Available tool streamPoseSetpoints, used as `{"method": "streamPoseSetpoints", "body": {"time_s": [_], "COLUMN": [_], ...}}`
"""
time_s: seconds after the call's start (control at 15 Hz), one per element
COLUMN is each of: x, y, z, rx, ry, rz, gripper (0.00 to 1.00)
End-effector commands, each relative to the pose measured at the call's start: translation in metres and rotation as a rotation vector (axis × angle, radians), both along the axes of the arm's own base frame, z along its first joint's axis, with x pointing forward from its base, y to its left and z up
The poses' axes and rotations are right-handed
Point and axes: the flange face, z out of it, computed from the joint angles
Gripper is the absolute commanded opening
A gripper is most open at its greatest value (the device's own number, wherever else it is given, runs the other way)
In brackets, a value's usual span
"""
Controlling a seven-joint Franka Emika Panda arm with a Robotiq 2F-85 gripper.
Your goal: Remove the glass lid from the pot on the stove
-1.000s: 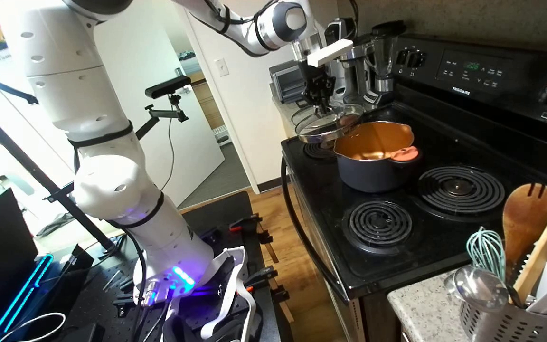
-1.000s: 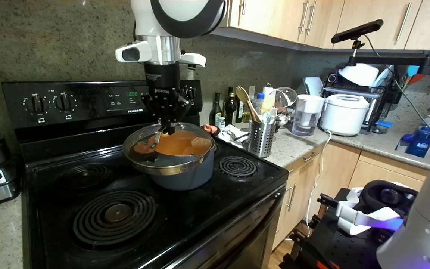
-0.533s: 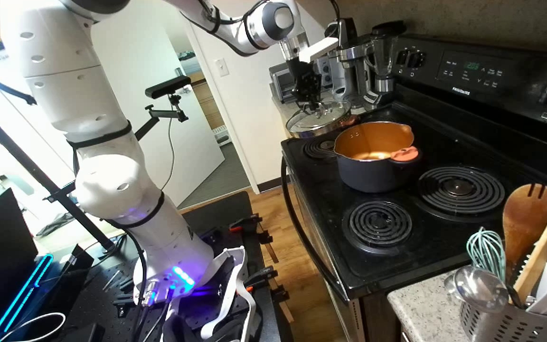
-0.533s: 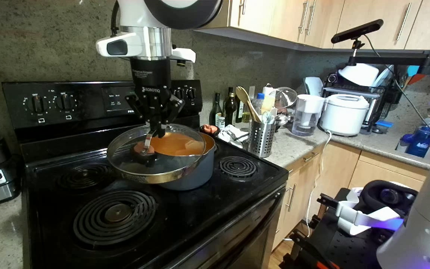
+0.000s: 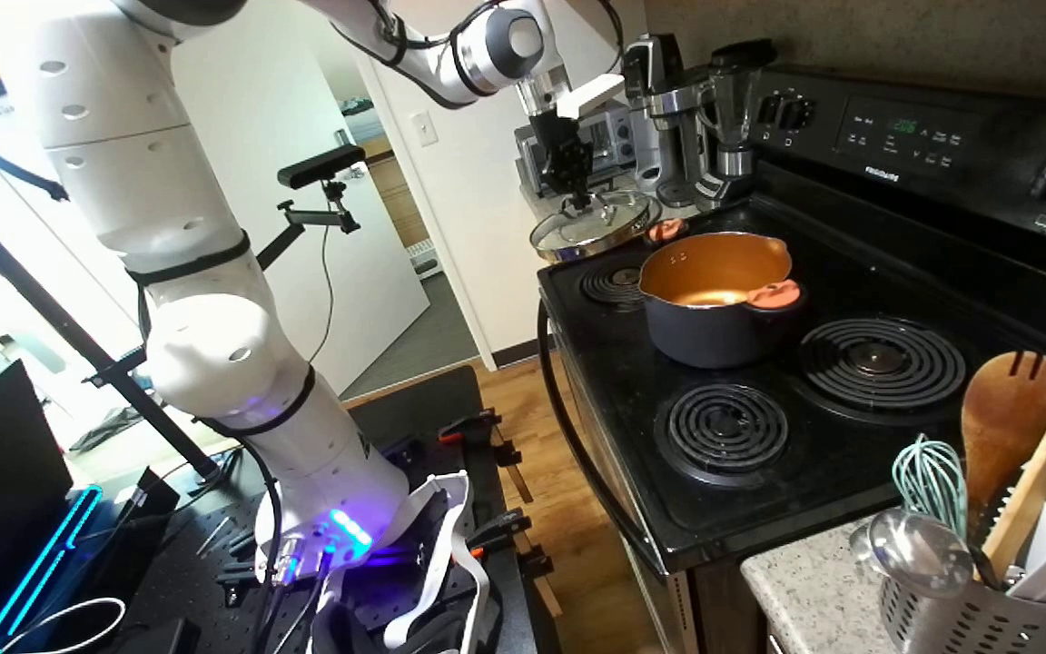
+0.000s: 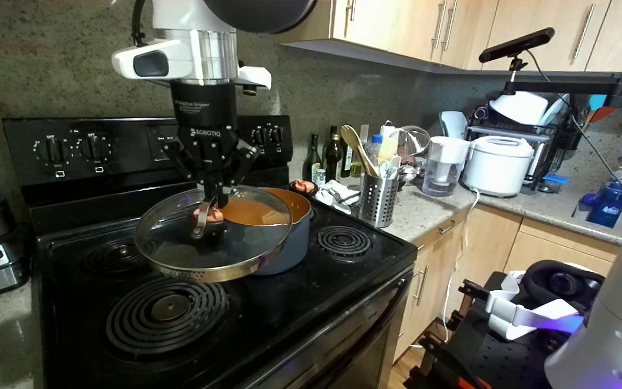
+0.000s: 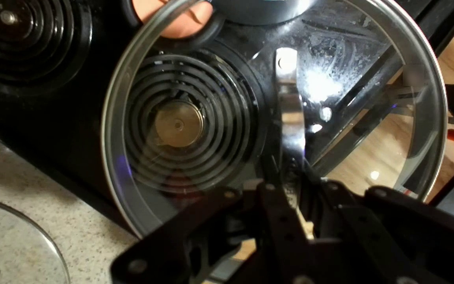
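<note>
This place is a kitchen. We can see it from the stove [image 6: 289, 305] with its coil burners [image 5: 882, 363] and from the pot [image 5: 714, 331] standing on it. The counter [image 6: 432, 208] carries a rice cooker [image 6: 497, 170], bottles [image 6: 333, 158] and a holder [image 6: 379, 204] with wooden utensils [image 5: 1004, 416]. Above it are cabinets [image 6: 408, 27]; a blender [image 5: 732, 113] stands beside the stove.

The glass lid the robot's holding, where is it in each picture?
In an exterior view: glass lid, above and right of middle.
In an exterior view: glass lid, left of middle.
Wrist view: glass lid, across the middle.
Shared landmark: the pot, cut off at the top in the wrist view.
</note>
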Motion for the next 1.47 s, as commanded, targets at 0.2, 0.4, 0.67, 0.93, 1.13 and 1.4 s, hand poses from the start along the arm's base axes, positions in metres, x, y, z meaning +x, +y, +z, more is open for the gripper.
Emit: {"method": "streamPoseSetpoints", "body": {"time_s": [0.2, 0.4, 0.67, 0.93, 1.13, 1.4], "x": [-0.021, -0.014, -0.010, -0.007, -0.009, -0.010], "y": [0.008, 0.008, 0.004, -0.003, -0.004, -0.005], "z": [-0.003, -0.016, -0.032, -0.051, -0.065, -0.078], "rx": [-0.030, -0.053, -0.069, -0.107, -0.111, -0.117], "ry": [0.108, 0.123, 0.142, 0.146, 0.160, 0.181], "rz": [0.124, 0.131, 0.129, 0.134, 0.131, 0.132], "gripper": [0.04, 0.04, 0.04, 0.04, 0.04, 0.15]}}
